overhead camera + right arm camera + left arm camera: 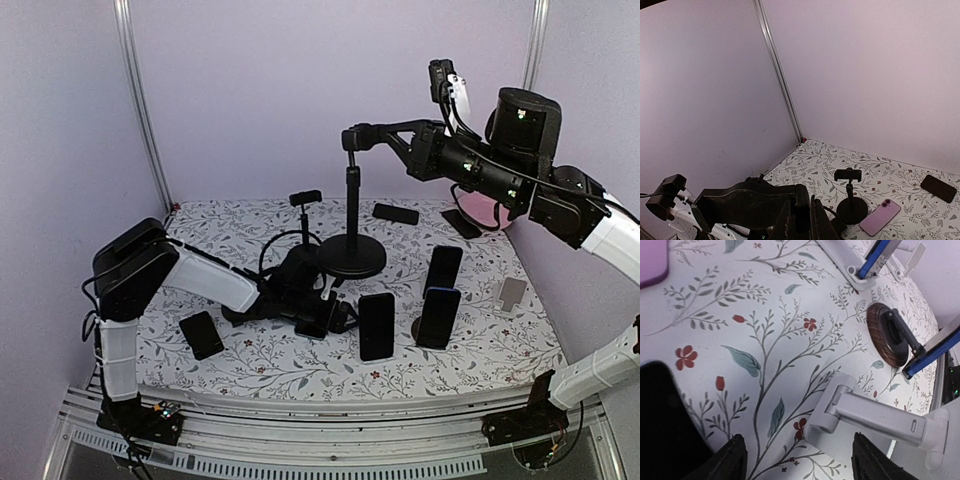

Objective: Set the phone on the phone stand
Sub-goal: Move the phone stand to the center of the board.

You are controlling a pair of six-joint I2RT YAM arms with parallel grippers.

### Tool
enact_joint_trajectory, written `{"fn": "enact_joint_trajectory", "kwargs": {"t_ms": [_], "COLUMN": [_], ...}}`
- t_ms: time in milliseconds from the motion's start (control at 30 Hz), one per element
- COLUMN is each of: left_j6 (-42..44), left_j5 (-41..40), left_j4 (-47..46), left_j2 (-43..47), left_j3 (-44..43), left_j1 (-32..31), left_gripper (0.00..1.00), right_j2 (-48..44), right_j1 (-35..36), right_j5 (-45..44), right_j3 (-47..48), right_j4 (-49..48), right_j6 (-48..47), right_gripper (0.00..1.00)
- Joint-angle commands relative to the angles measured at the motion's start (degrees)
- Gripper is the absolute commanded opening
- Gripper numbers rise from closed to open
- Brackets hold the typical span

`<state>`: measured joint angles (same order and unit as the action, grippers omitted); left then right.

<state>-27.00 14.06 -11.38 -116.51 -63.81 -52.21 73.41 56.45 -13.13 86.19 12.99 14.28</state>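
My right gripper hangs high over the table, shut on the clamp head of a tall black phone stand. In the right wrist view its fingers pinch a thin black plate. My left gripper is low at mid-table, jaws open. In the left wrist view the left gripper has only cloth and the foot of a white folding stand between its fingers. A black phone lies just to its left. Another black phone lies flat at the near left.
Three dark phones stand propped on holders at the right. A short clamp stand is at the back, with a flat phone nearby. A pink phone lies by it. A white stand sits far right.
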Motion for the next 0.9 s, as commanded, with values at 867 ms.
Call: {"fn": "enact_joint_trajectory", "kwargs": {"t_ms": [867], "left_j6": [-1.0], "left_j5": [-15.8], "left_j4": [12.5], "left_j2": [9.0], "left_j3": [14.0], "left_j1": [12.6], "left_gripper": [0.72], "right_j2": [-3.0], "right_j1": [-0.2], "right_j5": [0.0], "right_j3": [-1.6], "right_j4": [-3.7], "right_j6": [1.8], "right_gripper": [0.01]}}
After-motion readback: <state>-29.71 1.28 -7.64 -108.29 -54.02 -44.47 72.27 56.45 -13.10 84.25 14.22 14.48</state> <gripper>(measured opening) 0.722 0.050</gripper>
